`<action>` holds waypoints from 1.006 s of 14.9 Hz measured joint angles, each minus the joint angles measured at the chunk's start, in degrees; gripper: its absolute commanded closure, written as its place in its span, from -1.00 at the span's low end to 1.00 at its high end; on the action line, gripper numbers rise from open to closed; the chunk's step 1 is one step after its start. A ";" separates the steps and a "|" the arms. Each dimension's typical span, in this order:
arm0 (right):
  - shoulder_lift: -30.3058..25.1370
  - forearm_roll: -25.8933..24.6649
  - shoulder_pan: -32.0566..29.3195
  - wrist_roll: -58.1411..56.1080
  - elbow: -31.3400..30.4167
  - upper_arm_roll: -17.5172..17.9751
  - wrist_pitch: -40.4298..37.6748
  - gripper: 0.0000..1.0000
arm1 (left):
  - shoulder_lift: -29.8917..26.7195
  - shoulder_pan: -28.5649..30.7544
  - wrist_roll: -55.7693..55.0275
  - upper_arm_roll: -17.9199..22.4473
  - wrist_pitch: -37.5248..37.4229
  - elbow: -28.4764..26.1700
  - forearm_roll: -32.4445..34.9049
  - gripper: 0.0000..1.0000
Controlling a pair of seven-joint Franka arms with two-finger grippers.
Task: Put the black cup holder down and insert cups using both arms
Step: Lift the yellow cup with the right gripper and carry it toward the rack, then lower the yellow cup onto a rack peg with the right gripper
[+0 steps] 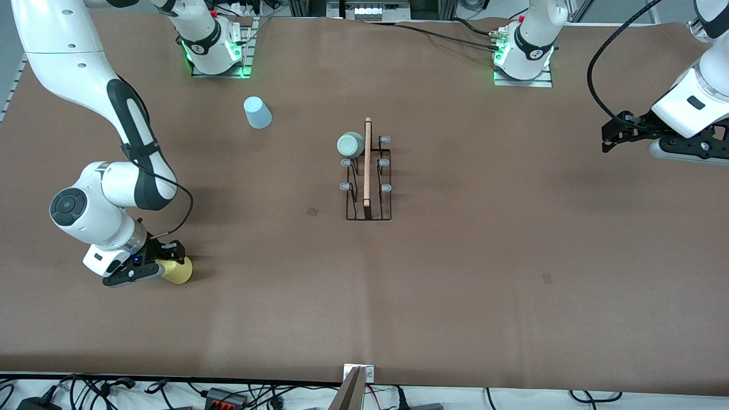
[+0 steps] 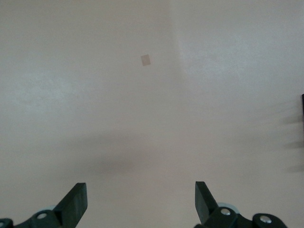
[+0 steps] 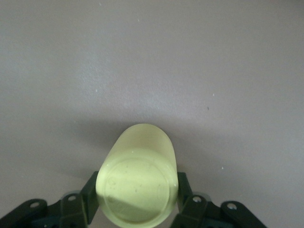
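Observation:
The black cup holder (image 1: 368, 182) stands mid-table, its wooden rod along the top. A pale green cup (image 1: 350, 144) sits on one of its pegs at the end nearest the bases. A light blue cup (image 1: 257, 112) stands upside down toward the right arm's base. My right gripper (image 1: 165, 266) (image 3: 137, 192) is shut on the yellow cup (image 1: 179, 271) (image 3: 138, 183), a finger on each side and the cup held upside down low at the right arm's end of the table. My left gripper (image 1: 606, 141) (image 2: 140, 199) waits open with nothing in it over the left arm's end.
The arm bases (image 1: 216, 51) (image 1: 524, 57) stand along the table's edge farthest from the front camera. Small dark patches (image 1: 312, 211) (image 1: 547, 278) mark the brown table cover. Cables (image 1: 228, 396) lie past the edge nearest the front camera.

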 measured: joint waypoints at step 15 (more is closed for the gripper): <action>-22.89 0.09 16.21 53.46 -10.77 9.59 -15.05 0.58 | 0.04 0.00 0.00 0.00 -0.03 0.03 0.00 -1.00</action>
